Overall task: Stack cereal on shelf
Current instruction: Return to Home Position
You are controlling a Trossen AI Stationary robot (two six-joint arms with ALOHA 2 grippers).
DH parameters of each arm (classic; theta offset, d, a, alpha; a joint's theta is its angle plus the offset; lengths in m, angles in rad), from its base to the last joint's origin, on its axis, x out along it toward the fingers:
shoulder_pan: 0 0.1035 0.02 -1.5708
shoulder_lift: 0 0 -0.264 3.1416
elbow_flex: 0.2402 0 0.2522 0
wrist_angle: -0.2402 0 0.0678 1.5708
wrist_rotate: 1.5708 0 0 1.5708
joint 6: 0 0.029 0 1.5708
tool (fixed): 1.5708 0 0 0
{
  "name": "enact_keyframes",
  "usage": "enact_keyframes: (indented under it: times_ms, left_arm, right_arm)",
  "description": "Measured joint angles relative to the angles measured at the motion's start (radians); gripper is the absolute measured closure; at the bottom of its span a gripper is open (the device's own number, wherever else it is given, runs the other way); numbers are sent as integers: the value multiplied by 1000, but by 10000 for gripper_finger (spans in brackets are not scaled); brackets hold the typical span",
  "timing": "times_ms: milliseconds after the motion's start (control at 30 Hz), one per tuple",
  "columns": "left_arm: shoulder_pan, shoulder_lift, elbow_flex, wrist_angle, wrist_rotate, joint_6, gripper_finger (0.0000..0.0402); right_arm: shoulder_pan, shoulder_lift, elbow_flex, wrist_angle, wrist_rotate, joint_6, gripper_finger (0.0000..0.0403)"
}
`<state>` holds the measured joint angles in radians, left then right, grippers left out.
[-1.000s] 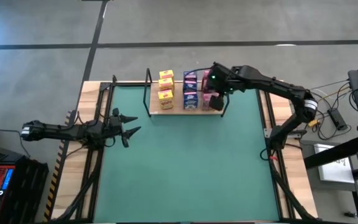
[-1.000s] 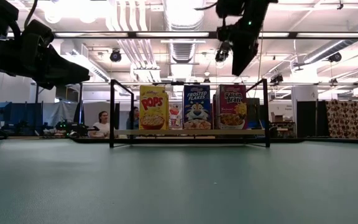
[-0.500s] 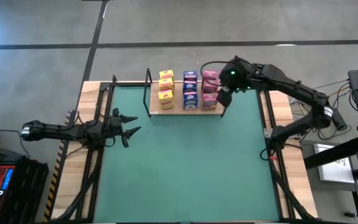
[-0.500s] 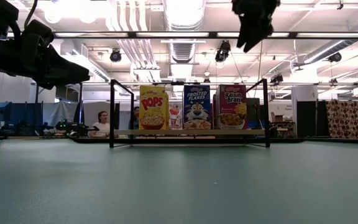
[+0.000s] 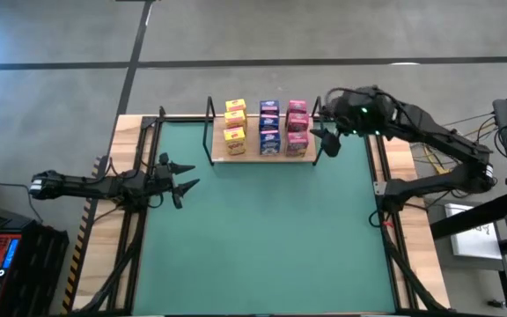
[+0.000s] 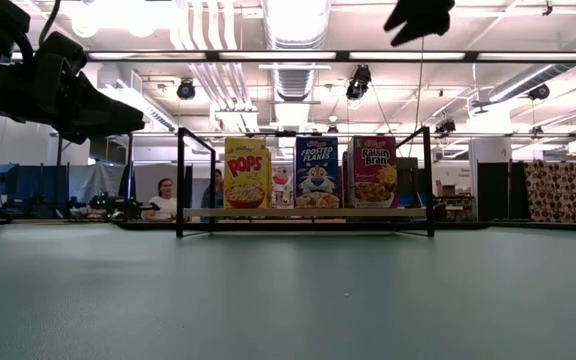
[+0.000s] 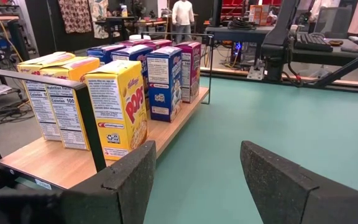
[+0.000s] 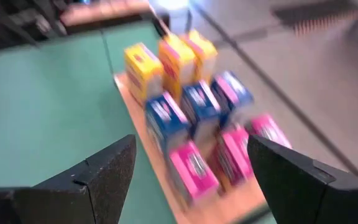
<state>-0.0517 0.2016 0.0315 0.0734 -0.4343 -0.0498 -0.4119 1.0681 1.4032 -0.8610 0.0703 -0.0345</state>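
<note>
1. Up at the far edge of the green table mat (image 5: pixel 262 238) sits the flat light-wood shelf board (image 5: pixel 250 145) with thin black metal uprights. All nine tiny cardboard cereal boxes stand on it in three columns: yellow boxes (image 5: pixel 234 123) on the left, blue boxes (image 5: pixel 269 125) in the middle, pink boxes (image 5: pixel 297 123) on the right.
2. Right gripper (image 5: pixel 328 141) hangs high up, just beside the shelf's right end, fingers spread apart with nothing between them.
3. Left gripper (image 5: pixel 186 176) waits over the mat's left edge, well apart from the shelf, fingers spread too, empty.
</note>
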Motion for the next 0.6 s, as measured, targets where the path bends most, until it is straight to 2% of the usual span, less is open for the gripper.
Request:
enact_keyframes:
  times_ms: [333,600]
  left_arm:
    - [0,0,0,0,0,0,184]
    - [0,0,0,0,0,0,184]
  right_arm:
    - [68,-222,-371,517,-101,-118,106]
    - [67,-374,-656,764,-105,-82,106]
